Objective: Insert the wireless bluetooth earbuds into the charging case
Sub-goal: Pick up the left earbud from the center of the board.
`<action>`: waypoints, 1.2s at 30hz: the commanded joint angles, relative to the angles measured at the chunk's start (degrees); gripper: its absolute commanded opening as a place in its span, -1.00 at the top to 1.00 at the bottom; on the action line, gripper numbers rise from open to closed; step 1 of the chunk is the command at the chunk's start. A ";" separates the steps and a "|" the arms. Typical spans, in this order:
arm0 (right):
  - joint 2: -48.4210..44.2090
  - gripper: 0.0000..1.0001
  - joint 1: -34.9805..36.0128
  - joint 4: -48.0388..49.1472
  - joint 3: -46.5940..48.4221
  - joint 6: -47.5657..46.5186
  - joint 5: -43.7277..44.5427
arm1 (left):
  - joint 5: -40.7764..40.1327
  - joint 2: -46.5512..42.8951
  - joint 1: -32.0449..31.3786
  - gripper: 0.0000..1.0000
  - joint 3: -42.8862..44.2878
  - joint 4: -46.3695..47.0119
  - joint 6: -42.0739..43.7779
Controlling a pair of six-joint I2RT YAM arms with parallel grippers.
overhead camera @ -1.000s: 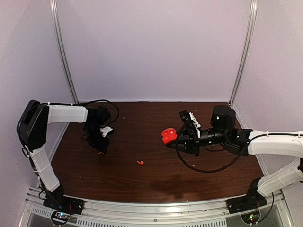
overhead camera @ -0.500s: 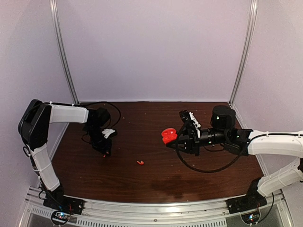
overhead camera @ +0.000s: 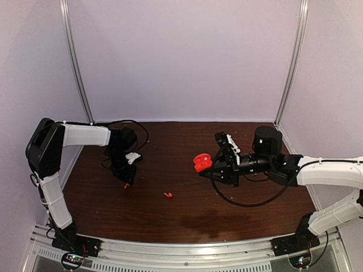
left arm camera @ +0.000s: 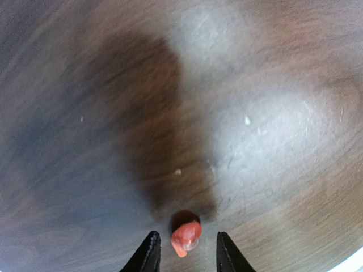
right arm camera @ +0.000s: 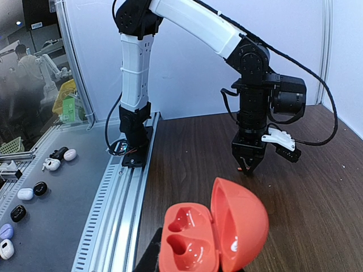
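Left pincer [left arm camera: 186, 253]: closing on an earbud [left arm camera: 186, 238], which lies between its fingertips at the 9 o'clock side of the table [overhead camera: 244, 218].
Earbud between the left fingertips: tiny, glossy orange-red, bean-shaped.
Right pincer [overhead camera: 209, 165]: clamped on the charging case [right arm camera: 211, 238], which is carried just 1 o'clock of table centre.
Charging case: glossy red clamshell, hinged open, with two moulded wells shown.
Loose earbud [overhead camera: 168, 194]: small and red, laid on the table at 7 o'clock from the case.

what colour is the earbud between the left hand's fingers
Bright red with an orange tinge. The earbud shows best in the left wrist view.
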 commanded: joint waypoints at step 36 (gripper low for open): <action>-0.26 0.92 0.31 -0.14 -0.25 -0.06 1.35 | -5.77 3.37 -3.67 0.62 4.50 -1.69 0.20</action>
